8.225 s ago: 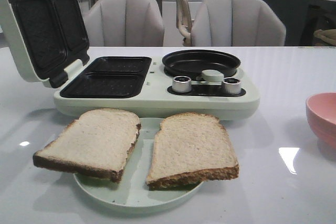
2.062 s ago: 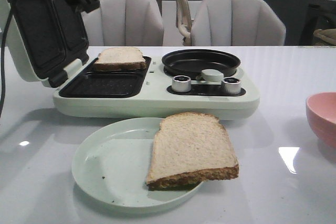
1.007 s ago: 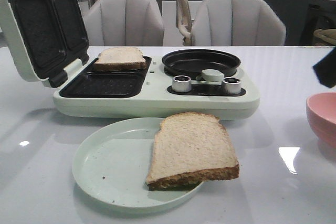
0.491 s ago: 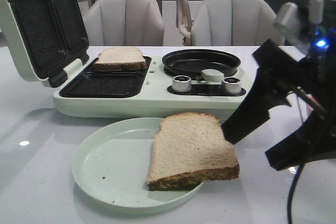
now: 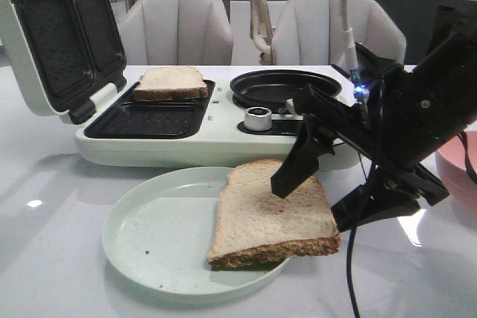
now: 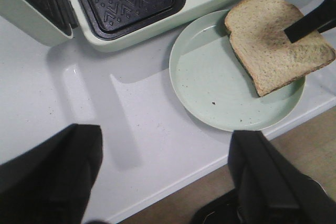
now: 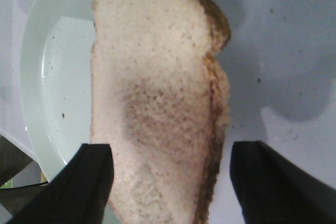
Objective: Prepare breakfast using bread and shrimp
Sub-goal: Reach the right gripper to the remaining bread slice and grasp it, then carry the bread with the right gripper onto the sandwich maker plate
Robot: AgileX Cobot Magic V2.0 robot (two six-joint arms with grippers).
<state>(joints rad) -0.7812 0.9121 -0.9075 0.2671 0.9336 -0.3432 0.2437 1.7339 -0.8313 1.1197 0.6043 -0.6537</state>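
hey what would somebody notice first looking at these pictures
Most striking is the right gripper, open, reaching in from the right over the bread slice on the pale green plate at the table's front. Behind it the sandwich maker stands open, a second slice in its rear tray.

Right tool (image 5: pixel 317 202): jaws spread, one finger over the near bread slice (image 5: pixel 268 217), the other beside its right edge | slice: on pale green plate (image 5: pixel 149 240) | second bread slice (image 5: pixel 170 82): in sandwich maker (image 5: pixel 216 135), rear well | desk (image 5: pixel 45 258): white
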